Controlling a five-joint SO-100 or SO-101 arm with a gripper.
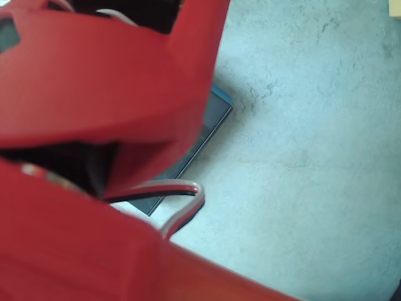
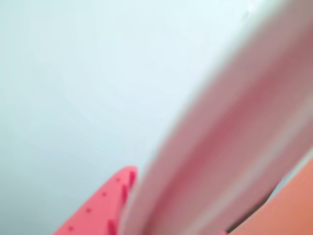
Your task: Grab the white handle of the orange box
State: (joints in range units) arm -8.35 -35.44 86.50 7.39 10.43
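Gripper state cannot be told: the wrist view shows only one red finger (image 2: 105, 205), studded with small holes, at the bottom edge. Just right of that finger, seemingly touching it, a blurred pale bar, likely the handle (image 2: 230, 147), runs diagonally to the top right corner. Right of the handle, at the bottom right, is a patch of orange box (image 2: 286, 210). Overhead, the red arm (image 1: 94, 88) hides all of these; a black board (image 1: 207, 132) shows under the arm on the grey floor (image 1: 313, 157), and the arm's own cable loops out above it.
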